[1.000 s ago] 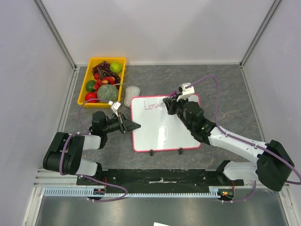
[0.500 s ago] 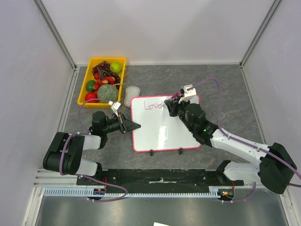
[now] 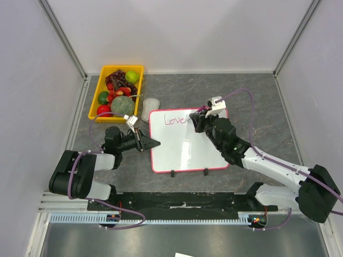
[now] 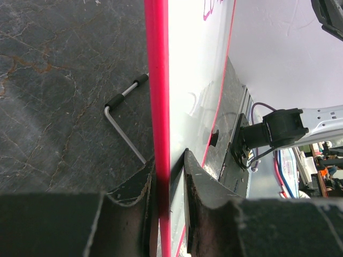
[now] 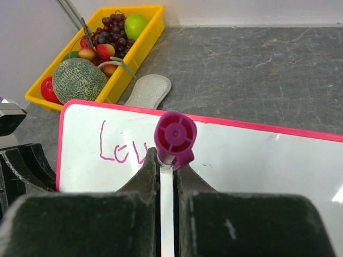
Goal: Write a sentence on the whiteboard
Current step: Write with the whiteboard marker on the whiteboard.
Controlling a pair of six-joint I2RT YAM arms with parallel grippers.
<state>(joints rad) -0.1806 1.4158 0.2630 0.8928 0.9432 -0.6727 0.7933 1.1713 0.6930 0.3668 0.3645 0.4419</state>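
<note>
The whiteboard (image 3: 185, 152) is standing propped up on the grey counter (image 3: 257, 96) between the two arms, with its two black feet turned toward the arm bases. Its left edge is being pinched by the left tool (image 3: 154, 143). In the left wrist view the pink frame is passing between the jaws, which are set narrow and closed on it. This is judged to be a bracing grip, so that the board is not being pushed about under the pen.

A marker (image 5: 174, 139) with a magenta end is being gripped by the right tool (image 3: 197, 119), whose jaws are fully closed on the barrel. It is being held steeply over the board's far edge, tip down, where the writing line is running. Whether the tip is touching the surface cannot be told, as it is being hidden by the tool.

Of the sentence (image 3: 174, 120), only the first word is being shown, reading about "Love", at the far left corner. The task is therefore being judged as early, with most of the board bare. A yellow tray (image 3: 102, 75) of fruit is standing apart, beyond the far left corner.
</note>
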